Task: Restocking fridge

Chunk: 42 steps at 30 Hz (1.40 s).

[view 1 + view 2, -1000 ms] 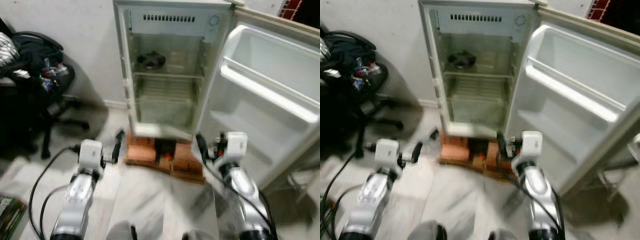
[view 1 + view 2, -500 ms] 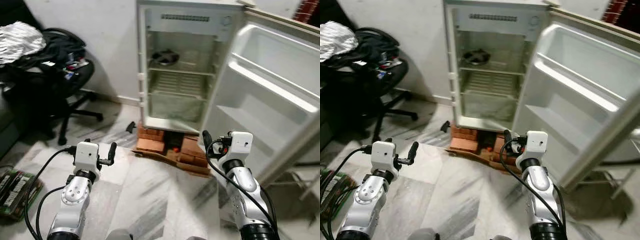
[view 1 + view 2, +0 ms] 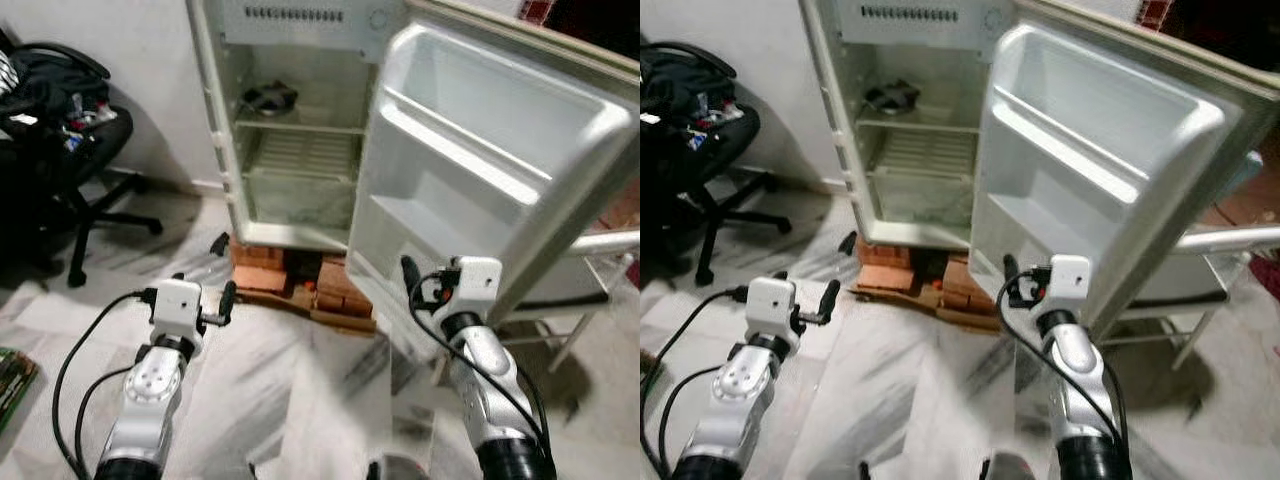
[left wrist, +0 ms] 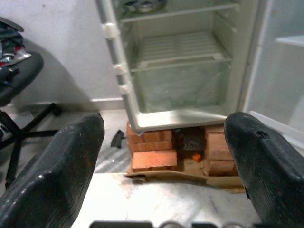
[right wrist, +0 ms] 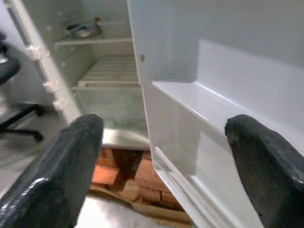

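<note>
Two hands are raised in front of us, both held above the marble floor (image 3: 300, 400) and both carrying nothing. Our left hand (image 4: 161, 156) has its fingers (image 4: 57, 175) spread wide, and through the gap we see the lower part of the fridge (image 3: 290, 120) and the stack of bricks (image 4: 152, 152) it stands on. Our right hand (image 5: 161, 161) is spread wide too, and it points at the inner side of the fridge door (image 3: 470, 170), close to the lower door shelf (image 5: 199, 109).

We see the fridge standing against the white wall (image 3: 130, 70) with its door swung fully open toward our right. Its wire shelves (image 3: 300, 155) are nearly bare; a dark round thing (image 3: 268, 97) lies on the upper shelf, and we cannot tell what it is. A crushed sheet of cardboard (image 3: 330, 318) lies under the bricks.

Off to our left stands a black office chair (image 3: 60, 150) heaped with clothes and small items. Behind the open door, on our right, we see part of a metal rack (image 3: 590, 290). Black cables (image 3: 80, 350) run from both wrists.
</note>
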Tool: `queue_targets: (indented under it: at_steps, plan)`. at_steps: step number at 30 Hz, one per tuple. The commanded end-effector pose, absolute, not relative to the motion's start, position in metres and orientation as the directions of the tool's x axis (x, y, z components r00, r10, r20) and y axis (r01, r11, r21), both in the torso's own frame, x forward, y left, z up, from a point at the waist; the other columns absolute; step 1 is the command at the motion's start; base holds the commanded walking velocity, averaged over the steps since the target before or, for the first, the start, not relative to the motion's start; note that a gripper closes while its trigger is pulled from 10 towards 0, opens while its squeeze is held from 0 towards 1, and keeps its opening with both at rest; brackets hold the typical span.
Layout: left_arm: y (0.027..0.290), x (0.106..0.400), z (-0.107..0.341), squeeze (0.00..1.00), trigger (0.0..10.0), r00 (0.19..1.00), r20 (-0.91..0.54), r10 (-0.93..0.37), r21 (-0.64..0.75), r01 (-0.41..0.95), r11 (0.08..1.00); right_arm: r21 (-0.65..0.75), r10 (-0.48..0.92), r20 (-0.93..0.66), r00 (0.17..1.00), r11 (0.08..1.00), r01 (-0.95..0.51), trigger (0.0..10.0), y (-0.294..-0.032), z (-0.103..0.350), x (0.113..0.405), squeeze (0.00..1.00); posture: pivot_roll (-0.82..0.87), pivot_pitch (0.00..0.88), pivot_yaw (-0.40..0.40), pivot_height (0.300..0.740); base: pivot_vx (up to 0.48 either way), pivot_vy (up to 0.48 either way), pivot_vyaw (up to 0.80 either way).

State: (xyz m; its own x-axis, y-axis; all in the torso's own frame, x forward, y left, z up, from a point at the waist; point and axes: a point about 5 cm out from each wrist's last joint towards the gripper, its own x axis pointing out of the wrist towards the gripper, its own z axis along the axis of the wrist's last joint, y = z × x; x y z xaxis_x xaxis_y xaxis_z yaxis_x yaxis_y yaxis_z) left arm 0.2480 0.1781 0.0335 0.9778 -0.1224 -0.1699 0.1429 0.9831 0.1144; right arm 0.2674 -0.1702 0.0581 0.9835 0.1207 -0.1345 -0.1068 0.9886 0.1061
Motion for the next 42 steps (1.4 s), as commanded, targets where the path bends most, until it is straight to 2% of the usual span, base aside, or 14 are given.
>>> queue_targets:
  at_steps: [1,8,13,16,24,36,42]
  plan:
    - [0.173,0.249,0.035,0.0,10.0,0.976,-0.166,-0.143,0.124,0.165,0.978,0.112,0.179,-0.125,0.976,0.98,-0.165,10.0,-0.164,0.061,0.267,0.0,-0.02,0.001,0.009,0.74,0.0,-0.48,0.0]
    - [0.173,0.247,0.033,0.0,10.0,0.975,-0.174,-0.139,0.127,0.162,0.979,0.099,0.253,-0.118,0.96,0.965,-0.242,10.0,-0.16,0.062,0.266,0.0,-0.02,0.01,0.007,0.74,0.0,-0.48,0.0]
    - [0.174,0.246,0.031,0.0,10.0,0.974,-0.184,-0.131,0.129,0.156,0.979,0.093,0.239,-0.11,0.965,0.969,-0.229,10.0,-0.164,0.064,0.268,0.0,-0.01,0.012,0.005,0.74,0.0,-0.418,0.0]
    - [0.175,0.246,0.03,0.0,10.0,0.974,-0.189,-0.124,0.13,0.15,0.98,0.066,0.196,-0.029,0.98,0.979,-0.194,10.0,-0.17,0.078,0.275,0.0,-0.01,0.012,0.005,0.74,0.0,-0.312,0.0]
    - [0.18,0.248,0.031,0.0,10.0,0.978,-0.187,-0.089,0.14,0.116,0.983,0.028,0.119,0.056,0.991,0.992,-0.121,10.0,-0.173,0.101,0.294,0.0,-0.01,0.007,0.009,0.74,0.0,0.0,0.72]
    - [0.185,0.249,0.031,0.0,10.0,0.98,-0.19,-0.056,0.15,0.085,0.985,0.107,0.044,0.093,0.995,0.993,-0.054,10.0,-0.167,0.121,0.33,0.0,0.03,0.006,0.008,0.74,0.0,0.0,0.0]
    - [0.197,0.241,0.03,0.0,10.0,0.979,-0.203,-0.006,0.144,0.036,0.989,0.11,0.048,0.121,0.992,0.992,-0.061,10.0,-0.149,0.143,0.36,0.0,0.08,0.029,-0.016,0.74,0.0,0.0,0.0]
